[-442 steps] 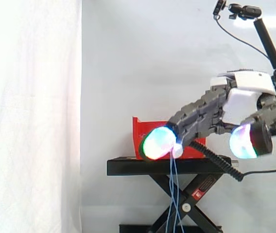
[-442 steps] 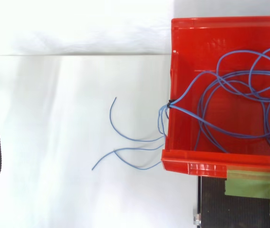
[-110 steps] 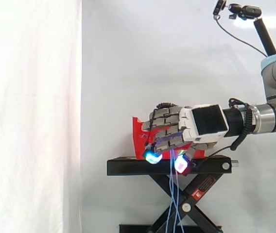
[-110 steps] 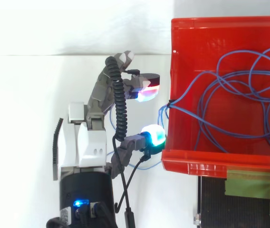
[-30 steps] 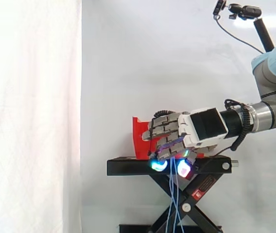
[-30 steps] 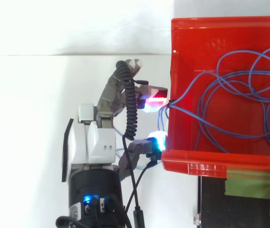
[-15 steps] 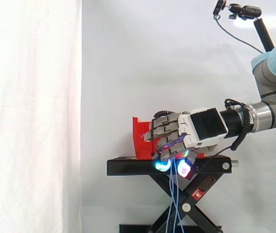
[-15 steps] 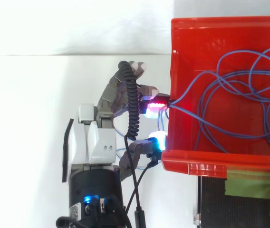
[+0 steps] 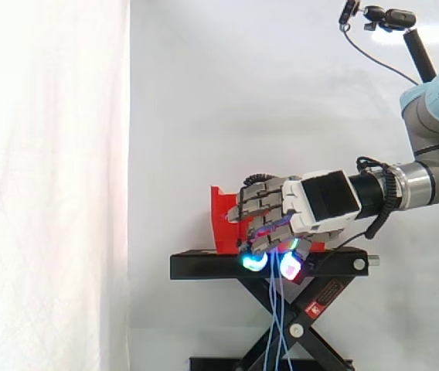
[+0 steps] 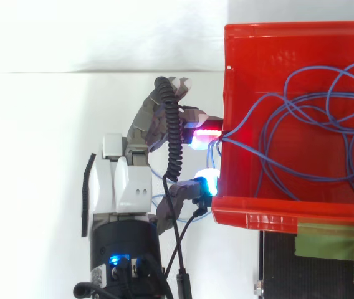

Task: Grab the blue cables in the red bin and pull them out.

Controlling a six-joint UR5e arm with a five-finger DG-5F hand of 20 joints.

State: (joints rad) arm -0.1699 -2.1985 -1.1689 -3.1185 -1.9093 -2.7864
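Observation:
The red bin (image 10: 301,205) sits on a black stand (image 9: 204,265) and holds loops of blue cables (image 10: 314,124). A bundle of these cables crosses the bin's left wall at a black tie and hangs down outside (image 9: 276,309). My hand (image 10: 124,187) is just left of that wall, level with the rim (image 9: 312,202). Its fingers curl round the hanging strands. One red-glowing pad (image 10: 205,136) is close to the tie, and the cyan thumb pad (image 10: 207,182) is below it near the bin's corner. The strands pass between the two pads.
The black scissor stand (image 9: 304,317) rises under the bin. A green patch (image 10: 333,240) lies on the stand's top beside the bin. A white curtain hangs on the left. A camera on a black pole (image 9: 428,62) stands at the upper right.
Over the last second the finger and thumb pads have stayed about as far apart beside the bin wall. The cable loops inside the bin have not moved.

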